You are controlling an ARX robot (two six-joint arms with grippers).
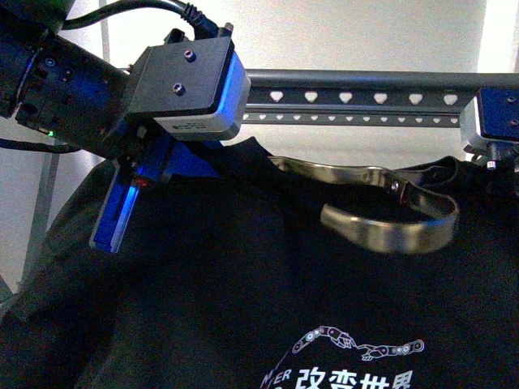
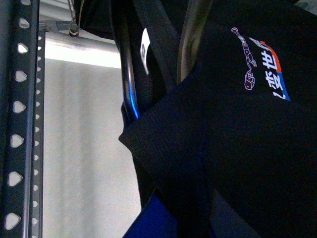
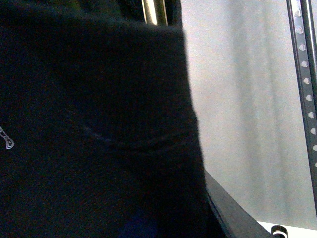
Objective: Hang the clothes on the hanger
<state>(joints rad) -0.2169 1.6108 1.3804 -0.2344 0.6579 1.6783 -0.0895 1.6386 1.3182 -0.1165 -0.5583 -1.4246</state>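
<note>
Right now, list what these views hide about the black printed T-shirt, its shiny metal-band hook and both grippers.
Left gripper: fingertips buried in black T-shirt fabric, front and left wrist views.
Right gripper: cut by front view's edge; fabric fills right wrist view.
White print: cropped by front view's bottom edge.
Shiny metal-band hook: one end hidden under collar, front view.

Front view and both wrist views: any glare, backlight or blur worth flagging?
Front view: bright wall behind, T-shirt nearly featureless black, metal hook glinting. Left wrist view: bright band blown out, print sharp. Right wrist view: dark fabric fills most, soft; rail readable.
</note>
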